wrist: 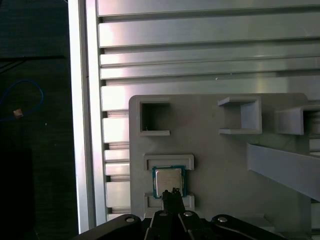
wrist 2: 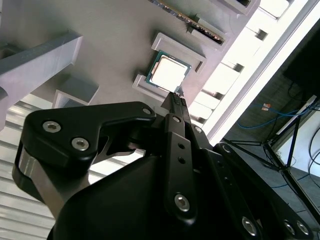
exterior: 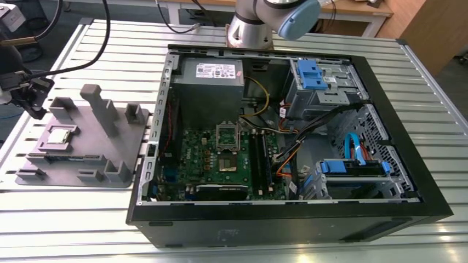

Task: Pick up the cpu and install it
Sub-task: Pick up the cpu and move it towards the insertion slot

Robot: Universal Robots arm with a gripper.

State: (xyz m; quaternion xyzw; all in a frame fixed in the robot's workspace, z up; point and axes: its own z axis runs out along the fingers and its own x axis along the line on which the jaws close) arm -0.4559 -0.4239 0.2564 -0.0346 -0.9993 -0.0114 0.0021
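Fingers [wrist 2: 176, 117] are closed narrow, with nothing gripped, and their tips are held close over one edge of the cpu [wrist: 168, 181]. The cpu is seated flat in a recess of the grey tray [exterior: 82, 164], near the worktop [exterior: 73, 219] edge at the exterior view's left.

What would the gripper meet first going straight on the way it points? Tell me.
Most likely the small square silver-topped cpu, seated in its recess on the grey plastic holder plate. In both wrist views the gripper lines up with the chip's near edge; the gap between them is unclear.
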